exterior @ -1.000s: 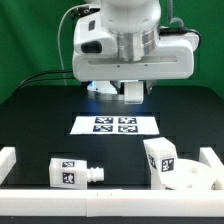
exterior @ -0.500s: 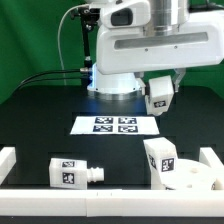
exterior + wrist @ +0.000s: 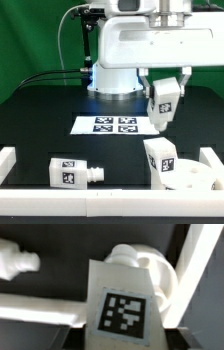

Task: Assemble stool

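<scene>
Exterior view: my gripper (image 3: 166, 84) held a leg (image 3: 163, 103) between narrowed jaws, aloft. The seat (image 3: 190, 179) lay below the jaws; I judged the peg must hang square over its socket before descent.

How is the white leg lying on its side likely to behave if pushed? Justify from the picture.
The lying leg looks like moulded plastic, so probably stiff and light. Its flat block faces suggest it would slide rather than roll. A push on its narrower peg end would likely swing it round.
</scene>
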You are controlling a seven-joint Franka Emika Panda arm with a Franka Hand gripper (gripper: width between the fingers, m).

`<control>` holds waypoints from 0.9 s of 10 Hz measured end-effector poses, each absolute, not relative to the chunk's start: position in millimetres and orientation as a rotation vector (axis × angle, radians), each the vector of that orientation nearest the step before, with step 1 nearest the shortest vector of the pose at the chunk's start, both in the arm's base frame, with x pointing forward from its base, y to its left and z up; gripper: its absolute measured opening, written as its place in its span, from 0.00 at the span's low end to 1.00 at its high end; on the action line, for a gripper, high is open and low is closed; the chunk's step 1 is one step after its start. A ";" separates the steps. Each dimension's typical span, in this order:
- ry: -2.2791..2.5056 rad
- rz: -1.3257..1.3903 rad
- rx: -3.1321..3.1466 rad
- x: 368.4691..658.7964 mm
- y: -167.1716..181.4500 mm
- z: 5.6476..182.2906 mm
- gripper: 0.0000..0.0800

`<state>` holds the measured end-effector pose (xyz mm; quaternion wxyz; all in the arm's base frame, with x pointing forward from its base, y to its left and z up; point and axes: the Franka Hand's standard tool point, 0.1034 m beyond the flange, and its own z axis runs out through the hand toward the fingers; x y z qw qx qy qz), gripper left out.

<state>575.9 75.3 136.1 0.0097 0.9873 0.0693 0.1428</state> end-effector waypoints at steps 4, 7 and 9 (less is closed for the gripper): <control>0.376 0.925 2.940 589.5 119.3 125.0 0.40; 0.399 0.943 2.919 588.9 115.5 120.5 0.40; 0.641 0.918 2.814 605.2 119.7 112.4 0.40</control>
